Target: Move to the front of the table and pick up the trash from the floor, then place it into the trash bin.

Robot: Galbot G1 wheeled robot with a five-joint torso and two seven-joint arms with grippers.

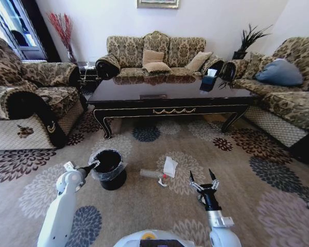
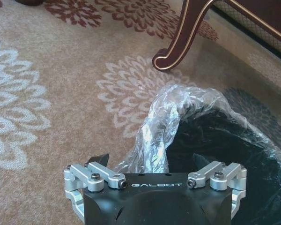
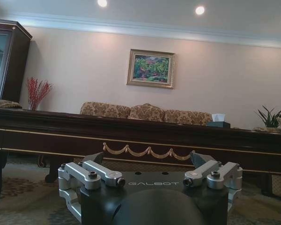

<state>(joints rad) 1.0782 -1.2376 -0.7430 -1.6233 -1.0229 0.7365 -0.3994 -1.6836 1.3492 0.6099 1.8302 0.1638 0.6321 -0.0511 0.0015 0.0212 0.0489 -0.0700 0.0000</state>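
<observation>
The black trash bin (image 1: pixel 109 167) with its clear liner stands on the patterned floor (image 1: pixel 257 206) in front of the dark table (image 1: pixel 170 98). My left gripper (image 1: pixel 92 165) hovers at the bin's left rim; in the left wrist view the gripper (image 2: pixel 154 161) is open, with the bunched liner (image 2: pixel 159 126) rising between its fingers. To the right of the bin lies the trash: a clear bottle (image 1: pixel 152 175) and a crumpled white paper (image 1: pixel 170 166). Right of the paper, my right gripper (image 1: pixel 204 180) is open, well above the carpet and holding nothing. It faces the table's gold ornament (image 3: pixel 145 151).
Patterned sofas stand on the left (image 1: pixel 26 98), behind the table (image 1: pixel 154 56) and on the right (image 1: pixel 283 87). A tissue box (image 1: pixel 210 77) sits on the table's far right. A curved table leg (image 2: pixel 178 42) stands near the bin. Open carpet lies around both arms.
</observation>
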